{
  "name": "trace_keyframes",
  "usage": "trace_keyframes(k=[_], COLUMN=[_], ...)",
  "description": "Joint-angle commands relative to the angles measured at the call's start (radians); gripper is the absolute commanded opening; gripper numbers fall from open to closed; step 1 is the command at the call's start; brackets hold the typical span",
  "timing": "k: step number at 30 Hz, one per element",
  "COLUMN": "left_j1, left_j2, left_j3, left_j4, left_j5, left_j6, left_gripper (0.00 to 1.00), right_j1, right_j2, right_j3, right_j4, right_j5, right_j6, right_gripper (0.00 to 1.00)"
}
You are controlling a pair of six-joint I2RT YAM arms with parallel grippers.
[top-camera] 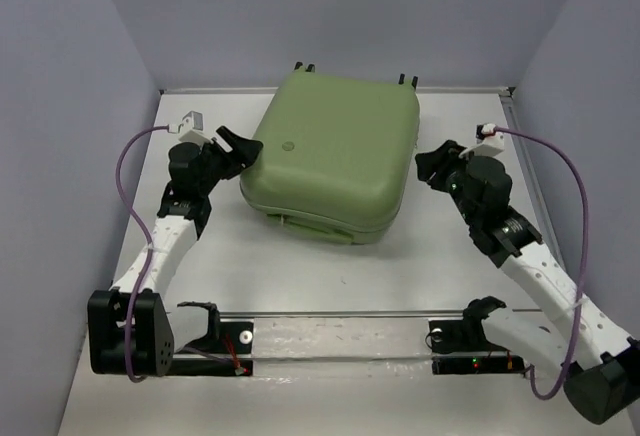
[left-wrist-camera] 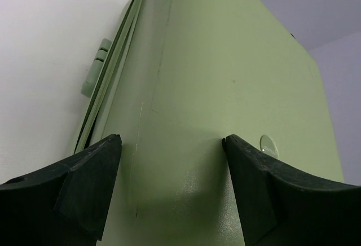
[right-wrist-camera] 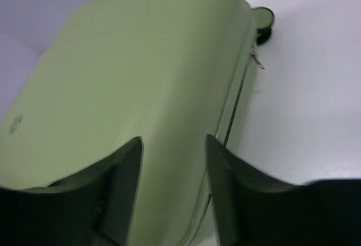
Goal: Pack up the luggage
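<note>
From above, the suitcase (top-camera: 330, 151) lies flat and shut on the table (top-camera: 300, 296), its wheels (top-camera: 305, 68) pointing away from the arms. The left gripper (top-camera: 240, 146) sits just beside the case's left edge with its jaws spread and nothing in them. The right gripper (top-camera: 432, 168) sits near the case's right edge, also released and empty. With the lid down, nothing inside the case shows, so I cannot tell whether it holds anything.

From the left wrist, the spread fingers (left-wrist-camera: 84, 184) frame the case's near corner. The dark seam (left-wrist-camera: 110, 71) between the two halves runs away along the left side, past a pale side handle (left-wrist-camera: 93, 74).

From the right wrist, both fingers are apart over the case's rounded edge. A small zip pull (right-wrist-camera: 258, 61) hangs from the seam, short of a wheel.

The step seems to be working that seam, opening or fastening the case. The shell looks smooth and slippery, so pinching it will likely fail. It would be better to steady the case from one side and take the zip pull or the lid's lip with the other.
</note>
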Motion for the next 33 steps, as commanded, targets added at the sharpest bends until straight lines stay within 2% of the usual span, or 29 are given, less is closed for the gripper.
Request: trace_keyframes(k=[1, 2, 4, 6, 9, 11, 12, 14, 15, 17, 18, 19, 21, 22, 24, 25, 26, 28, 33], left_j1=[-0.103, -0.114, -0.151, -0.174, -0.214, -0.298, -0.373, -0.459, -0.544, -0.62, -0.686, -0.686, -0.776, -0.825, -0.852, -0.852, -0.852, -0.847, -0.748], left_j2=[-0.049, -0.069, -0.114, -0.137, -0.172, -0.212, -0.226, -0.257, -0.267, -0.293, -0.3, -0.304, -0.313, -0.313, -0.31, -0.309, -0.313, -0.313, -0.295], left_j3=[-0.078, -0.086, -0.107, -0.129, -0.15, -0.172, -0.191, -0.218, -0.242, -0.265, -0.274, -0.273, -0.249, -0.235, -0.2, -0.151, -0.102, -0.034, 0.248], left_j4=[-0.198, -0.202, -0.217, -0.218, -0.218, -0.223, -0.223, -0.209, -0.205, -0.174, -0.168, -0.165, -0.163, -0.169, -0.195, -0.212, -0.241, -0.307, -0.424], left_j5=[0.042, 0.026, -0.018, -0.032, -0.046, -0.116, -0.141, -0.207, -0.233, -0.291, -0.313, -0.327, -0.4, -0.434, -0.46, -0.466, -0.494, -0.552, -0.545], left_j6=[0.039, 0.042, 0.048, 0.048, 0.037, 0.022, 0.01, -0.049, -0.07, -0.138, -0.158, -0.171, -0.199, -0.198, -0.181, -0.167, -0.129, -0.081, 0.066], left_gripper=[0.83, 0.83, 0.83, 0.83, 0.83, 0.83, 0.83, 0.84, 0.83, 0.83, 0.84, 0.84, 0.84, 0.84, 0.85, 0.86, 0.87, 0.89, 0.95], right_j1=[-0.288, -0.34, -0.427, -0.437, -0.437, -0.437, -0.437, -0.403, -0.391, -0.382, -0.382, -0.382, -0.382, -0.382, -0.382, -0.382, -0.382, -0.382, -0.403], right_j2=[0.077, 0.095, 0.178, 0.308, 0.436, 0.561, 0.615, 0.724, 0.814, 0.89, 0.962, 0.996, 1.095, 1.126, 1.172, 1.189, 1.188, 1.16, 1.073], right_j3=[-0.036, -0.042, -0.051, -0.013, 0.038, 0.084, 0.12, 0.278, 0.33, 0.458, 0.493, 0.527, 0.63, 0.697, 0.768, 0.801, 0.837, 0.851, 0.878], right_j4=[-0.018, -0.004, 0.057, 0.073, 0.111, 0.18, 0.176, 0.127, 0.087, 0.05, 0.047, 0.047, 0.046, 0.029, -0.028, -0.068, -0.107, -0.111, -0.117], right_j5=[-0.114, -0.146, -0.255, -0.351, -0.428, -0.56, -0.702, -0.835, -0.899, -0.959, -1.058, -1.059, -1.254, -1.293, -1.302, -1.218, -1.178, -1.084, -0.924], right_j6=[0.106, 0.123, 0.126, 0.106, 0.085, 0.071, 0.045, -0.019, -0.044, -0.07, -0.078, -0.08, -0.07, -0.067, -0.079, -0.095, -0.098, -0.083, -0.023], right_gripper=[0.11, 0.07, 0.07, 0.07, 0.14, 0.25, 0.29, 0.38, 0.39, 0.41, 0.42, 0.43, 0.46, 0.49, 0.56, 0.59, 0.66, 0.75, 0.84])
